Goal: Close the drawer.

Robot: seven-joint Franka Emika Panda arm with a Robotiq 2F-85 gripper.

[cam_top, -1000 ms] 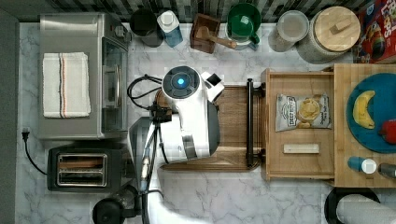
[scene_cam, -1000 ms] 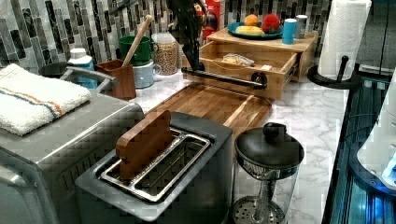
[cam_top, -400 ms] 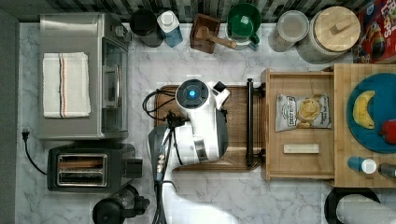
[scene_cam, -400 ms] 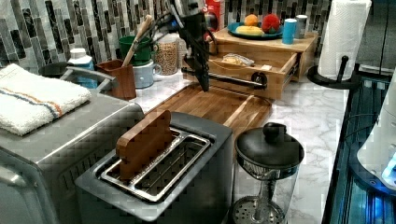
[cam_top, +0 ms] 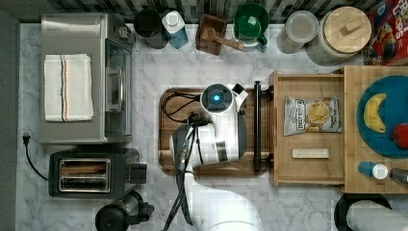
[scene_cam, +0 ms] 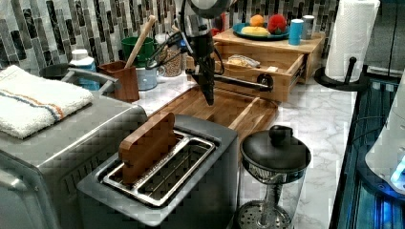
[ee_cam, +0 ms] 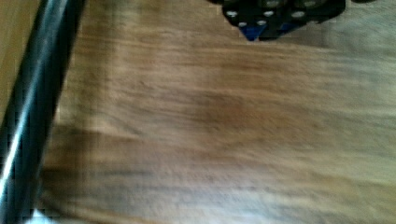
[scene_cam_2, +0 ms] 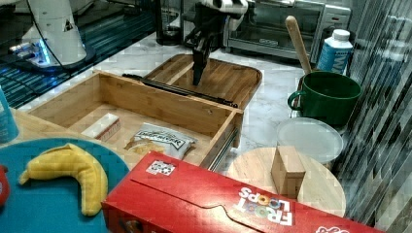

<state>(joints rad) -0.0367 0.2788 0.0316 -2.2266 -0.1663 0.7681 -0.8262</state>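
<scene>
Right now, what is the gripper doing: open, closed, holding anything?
Gripper: shut, holding nothing, fingers pointing down above the cutting board, beside the drawer handle.

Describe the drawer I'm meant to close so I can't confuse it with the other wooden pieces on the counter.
Find the thick wooden block carrying the blue plate at the top view's right. The drawer sticks out from under it, open, holding a chip bag. Unlike the darker cutting board beside it, it is pale, has raised sides and has a long black bar handle across its front.
</scene>
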